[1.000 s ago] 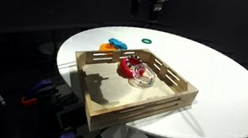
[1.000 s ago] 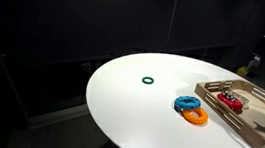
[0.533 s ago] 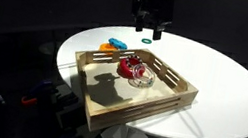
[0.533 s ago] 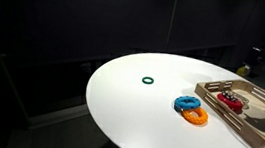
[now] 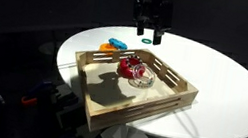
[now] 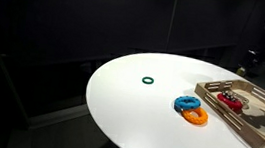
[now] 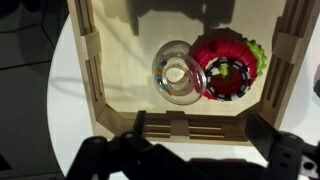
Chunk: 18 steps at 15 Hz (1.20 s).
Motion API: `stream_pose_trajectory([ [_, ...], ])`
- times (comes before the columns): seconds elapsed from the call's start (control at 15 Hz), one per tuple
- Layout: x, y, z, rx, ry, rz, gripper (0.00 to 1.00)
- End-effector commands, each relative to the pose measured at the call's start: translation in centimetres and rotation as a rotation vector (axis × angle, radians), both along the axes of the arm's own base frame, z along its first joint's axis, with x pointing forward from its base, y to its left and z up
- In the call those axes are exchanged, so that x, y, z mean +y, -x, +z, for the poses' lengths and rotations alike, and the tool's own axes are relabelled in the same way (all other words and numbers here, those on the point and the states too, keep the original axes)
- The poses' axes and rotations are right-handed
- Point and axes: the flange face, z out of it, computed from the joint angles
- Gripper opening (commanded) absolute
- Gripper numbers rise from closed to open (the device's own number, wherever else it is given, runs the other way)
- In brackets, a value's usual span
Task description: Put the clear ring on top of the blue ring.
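Observation:
The clear ring (image 7: 178, 72) lies in the wooden tray (image 7: 88, 80), touching the red ring (image 7: 225, 70); it also shows in an exterior view (image 5: 143, 79). The blue ring (image 6: 186, 103) lies on the white table outside the tray, leaning against an orange ring (image 6: 197, 117); it shows in the other exterior view too (image 5: 116, 43). My gripper (image 5: 151, 29) hangs open and empty well above the tray's far side. In the wrist view its two dark fingers (image 7: 200, 135) stand wide apart over the tray wall, short of the clear ring.
A small dark green ring (image 6: 148, 82) lies alone on the round white table (image 6: 129, 104). The tray's raised wooden walls (image 5: 149, 102) surround the clear and red rings. The table edge drops off into dark surroundings.
My gripper has come down from the top of the picture toward the tray's far side. The rings and the tray have not moved.

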Motion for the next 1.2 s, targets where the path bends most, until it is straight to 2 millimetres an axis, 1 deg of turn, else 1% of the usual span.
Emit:
stream_pose_trajectory([
  [0.0, -0.5, -0.3, -1.7, -0.056, 0.003, -0.051, 1.0],
  [0.27, -0.9, -0.6, -4.3, -0.091, 0.007, -0.098, 1.0],
  [0.67, -1.4, -0.5, -8.2, -0.065, 0.034, -0.152, 1.0],
  [0.87, -1.4, -0.7, -9.7, -0.043, 0.045, -0.168, 1.0],
  [1.07, -1.6, -0.8, -10.6, -0.03, 0.062, -0.181, 1.0],
  [1.13, -1.7, -0.9, -10.9, -0.027, 0.067, -0.187, 0.89],
])
